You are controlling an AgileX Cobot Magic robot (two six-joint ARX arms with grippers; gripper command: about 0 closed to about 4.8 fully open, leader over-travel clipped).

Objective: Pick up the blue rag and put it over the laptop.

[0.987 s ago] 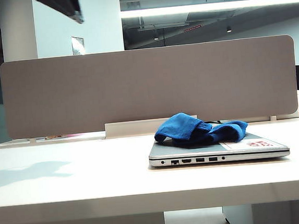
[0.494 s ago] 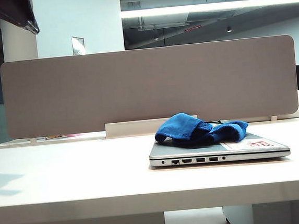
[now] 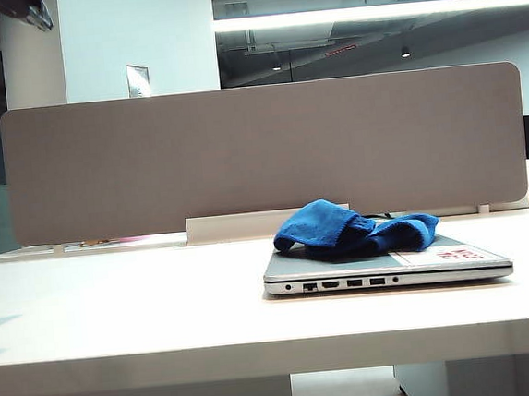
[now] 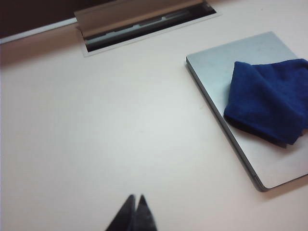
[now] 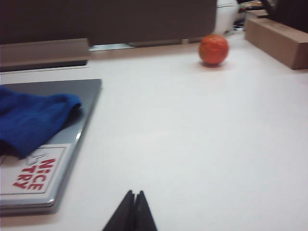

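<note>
The blue rag lies bunched on the lid of the closed silver laptop, which rests flat on the white table. The rag covers only part of the lid, and the white sticker with red print stays bare beside the rag. My left gripper is shut and empty, high above bare table well to the side of the laptop. My right gripper is shut and empty too, low over the table on the laptop's other side. In the exterior view only a dark bit of the left arm shows at the top left corner.
A grey partition runs along the table's back edge, with a cable slot in front of it. An orange ball sits at the back right, near a cardboard box.
The left arm has drawn up and away to the left, from well inside the exterior view's top edge to just its corner; its shadow on the table has slid off left. Rag and laptop have not moved.
</note>
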